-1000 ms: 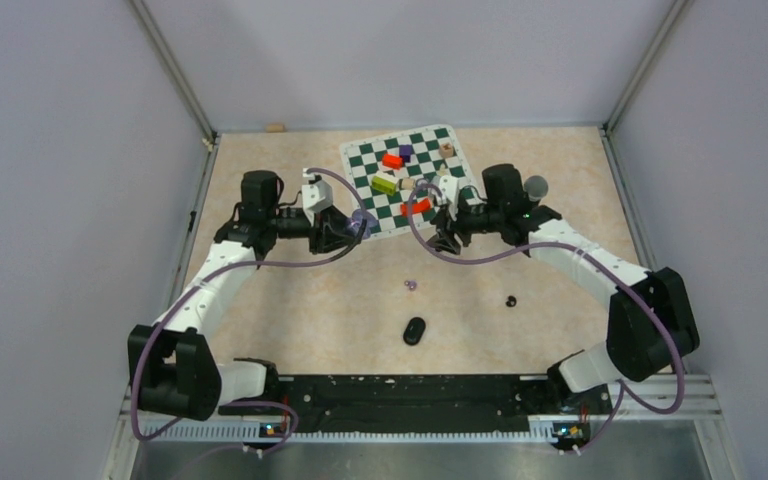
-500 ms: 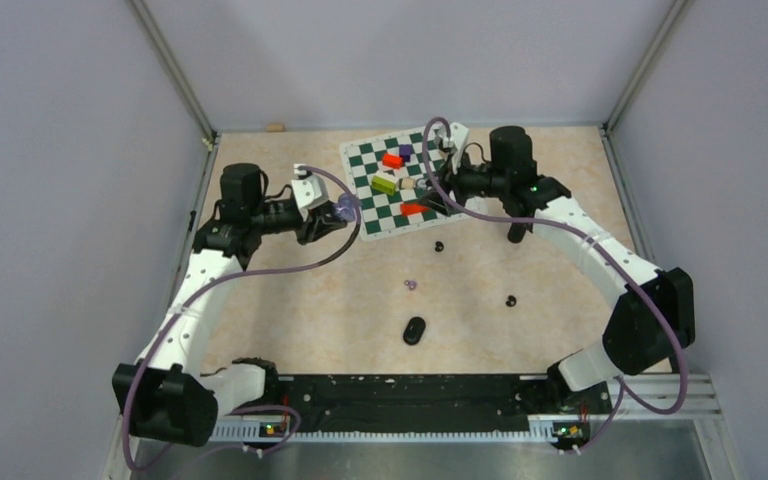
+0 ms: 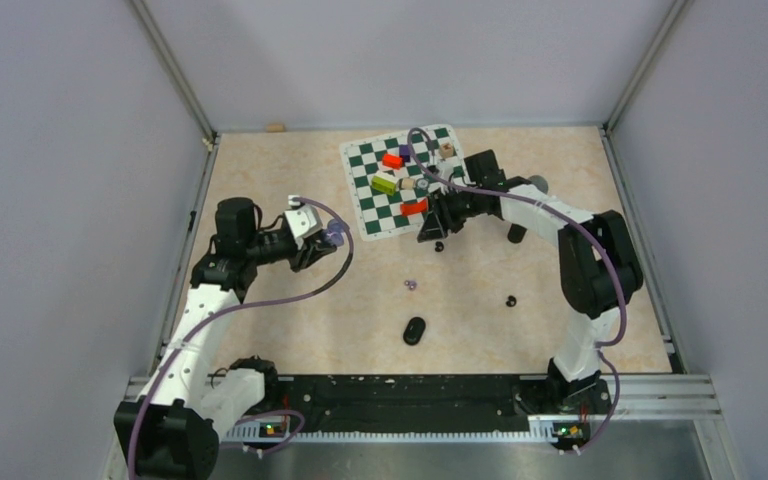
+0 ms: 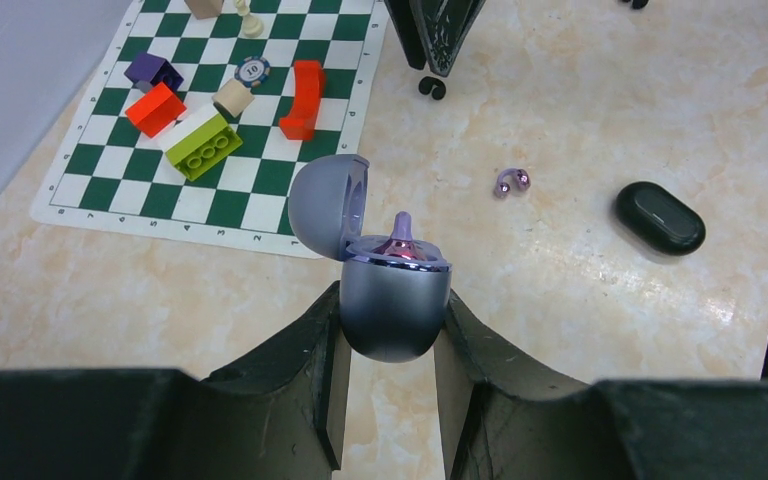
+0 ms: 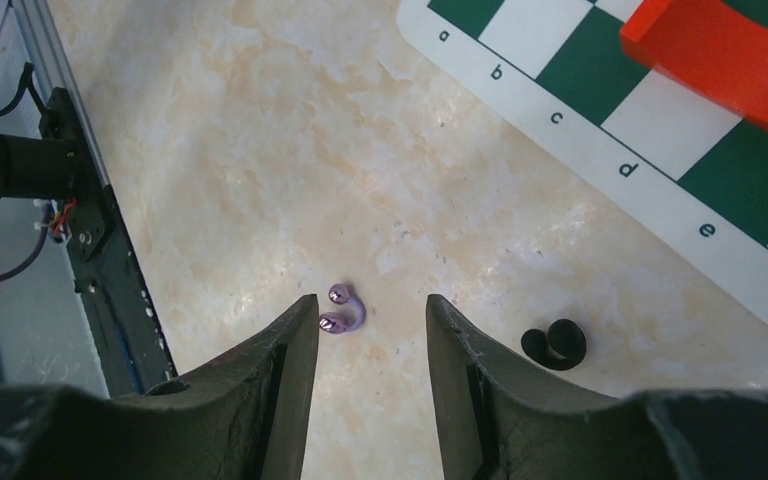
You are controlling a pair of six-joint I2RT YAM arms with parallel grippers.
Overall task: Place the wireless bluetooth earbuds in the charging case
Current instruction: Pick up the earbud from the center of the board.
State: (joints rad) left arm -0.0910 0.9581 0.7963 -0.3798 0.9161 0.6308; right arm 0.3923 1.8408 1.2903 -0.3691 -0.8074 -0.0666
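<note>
left claw (image 4: 390,335) grips the open purple charging case (image 4: 395,310), one bud (image 4: 400,232) inside. right claw (image 5: 372,312), open, points toward the loose purple earbud (image 5: 341,309) on the tabletop (image 5: 260,150); it is tiny and probably slippery, so pinch its curved middle.

- tabletop (image 3: 480,310): beige, marbled stone look, matte, faint glare patches in the wrist views
- three plain panels box it in: left wall (image 3: 60,200), back wall (image 3: 410,60), right wall (image 3: 730,200), all pale lavender-grey
- aluminium left post (image 3: 174,72) and right post (image 3: 645,65) rise at the two back corners
- black rail (image 3: 410,390) runs along the near edge, bare metal sheet (image 3: 410,460) below it
- light is even and diffuse, shadows short and soft
</note>
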